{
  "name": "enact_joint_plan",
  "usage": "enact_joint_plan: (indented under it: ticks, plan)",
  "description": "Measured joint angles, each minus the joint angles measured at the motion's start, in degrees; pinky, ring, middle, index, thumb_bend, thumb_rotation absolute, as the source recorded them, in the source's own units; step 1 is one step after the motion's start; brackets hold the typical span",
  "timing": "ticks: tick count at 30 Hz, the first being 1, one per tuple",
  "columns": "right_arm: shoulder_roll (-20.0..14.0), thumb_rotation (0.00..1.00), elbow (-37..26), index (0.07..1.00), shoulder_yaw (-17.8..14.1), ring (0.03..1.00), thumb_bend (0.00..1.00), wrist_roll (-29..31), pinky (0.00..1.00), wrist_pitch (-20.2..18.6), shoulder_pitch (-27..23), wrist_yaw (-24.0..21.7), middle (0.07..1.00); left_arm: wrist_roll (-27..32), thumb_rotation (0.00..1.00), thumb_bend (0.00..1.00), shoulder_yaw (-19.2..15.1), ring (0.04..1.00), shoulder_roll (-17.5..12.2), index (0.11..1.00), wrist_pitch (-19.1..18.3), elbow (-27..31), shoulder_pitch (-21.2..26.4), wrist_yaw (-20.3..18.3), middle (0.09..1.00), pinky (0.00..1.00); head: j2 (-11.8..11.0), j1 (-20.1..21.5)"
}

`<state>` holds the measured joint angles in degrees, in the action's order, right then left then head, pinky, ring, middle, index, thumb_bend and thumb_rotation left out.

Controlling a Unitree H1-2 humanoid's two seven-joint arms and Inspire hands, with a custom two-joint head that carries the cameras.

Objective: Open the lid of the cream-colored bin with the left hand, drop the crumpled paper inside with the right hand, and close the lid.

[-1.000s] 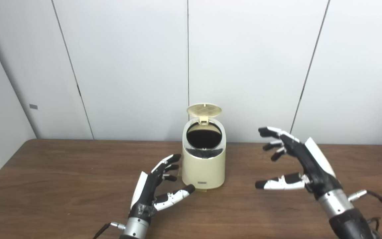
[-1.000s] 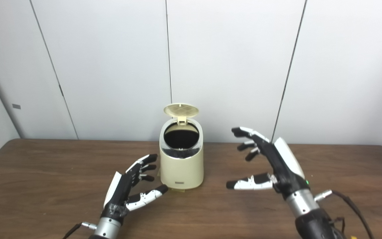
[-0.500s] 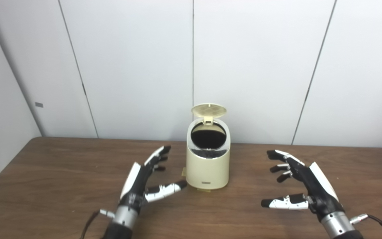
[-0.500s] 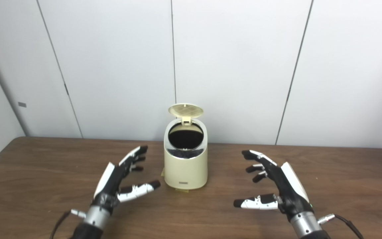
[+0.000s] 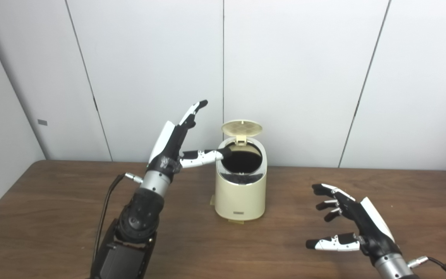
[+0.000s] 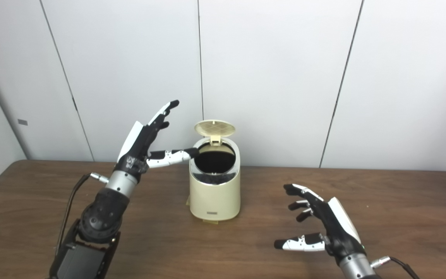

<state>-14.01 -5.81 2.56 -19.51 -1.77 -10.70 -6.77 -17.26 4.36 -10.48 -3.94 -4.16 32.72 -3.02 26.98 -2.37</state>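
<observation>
Left hand (image 5: pixel 172 141) has risen beside the cream-colored bin (image 5: pixel 240 186), fingers spread, empty; right hand (image 5: pixel 356 228) empty too; lid (image 5: pixel 242 128) open, closing left, no paper visible.

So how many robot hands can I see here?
2. The left hand is raised beside the open bin, thumb near its rim. The right hand hovers low over the table, right of the bin.

Cream bin (image 5: pixel 240 193) (lid (image 5: pixel 242 127) gridded?), brown wood-grain table (image 5: pixel 52 217)
</observation>
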Motion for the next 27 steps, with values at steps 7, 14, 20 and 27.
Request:
enact_joint_plan:
  ticks: [7,14,20,27]
  plan:
    - [-0.03,0.05,-0.02,0.805,-0.05,0.68,0.84,-0.06,0.53,0.03,0.02,0.0,0.807,-1.31,0.47,1.0,1.82,1.0,-0.69,1.0,0.08,-2.55,3.96,-0.93,1.0,0.9,0.09,0.18]
    - [0.01,0.06,0.17,0.802,-0.01,0.641,0.84,-0.44,0.5,0.05,0.01,0.25,0.795,-3.63,0.8,0.98,4.57,0.963,-3.16,0.889,1.37,-3.66,6.34,-3.09,0.942,0.89,0.26,0.44]
    - [0.01,0.07,0.66,0.806,0.16,0.637,0.84,-0.98,0.5,0.24,-0.03,0.77,0.798,-3.86,0.81,0.97,6.35,0.948,-5.2,0.885,2.83,-5.23,6.42,-6.11,0.926,0.85,0.26,0.88]
    - [0.02,0.06,0.72,0.802,0.49,0.633,0.84,-1.71,0.5,0.24,-0.05,1.74,0.795,-3.93,0.8,0.97,8.4,0.997,-5.74,0.9,3.23,-5.51,6.41,-9.11,0.938,0.93,0.26,1.32]
